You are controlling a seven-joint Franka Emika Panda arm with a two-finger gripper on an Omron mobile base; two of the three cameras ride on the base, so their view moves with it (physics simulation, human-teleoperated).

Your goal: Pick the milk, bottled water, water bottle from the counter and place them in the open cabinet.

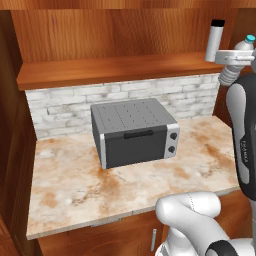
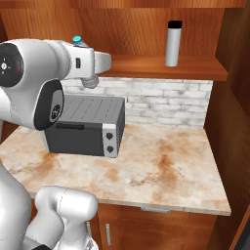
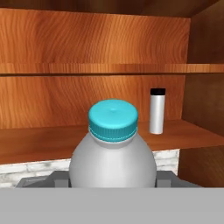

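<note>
My gripper [image 3: 113, 180] is shut on the bottled water [image 3: 113, 153], a clear bottle with a blue cap, held upright in front of the open cabinet. The same bottle [image 1: 247, 42] shows at the hand [image 1: 235, 57] in the left base view. In the right base view its cap [image 2: 77, 40] peeks over the arm and its bottom shows below. The water bottle [image 3: 157, 111], silver with a black cap, stands on the cabinet's plank shelf [image 3: 43, 142] to the right, also seen from both sides [image 1: 215, 40] [image 2: 173, 43]. The milk is out of view.
Below the shelf [image 1: 115, 67] a grey toaster oven [image 1: 135, 132] sits on a stone top [image 1: 125, 190] backed by white brick. The cabinet's right side wall [image 3: 205, 109] stands close beyond the silver bottle. A second plank [image 3: 87, 68] runs above.
</note>
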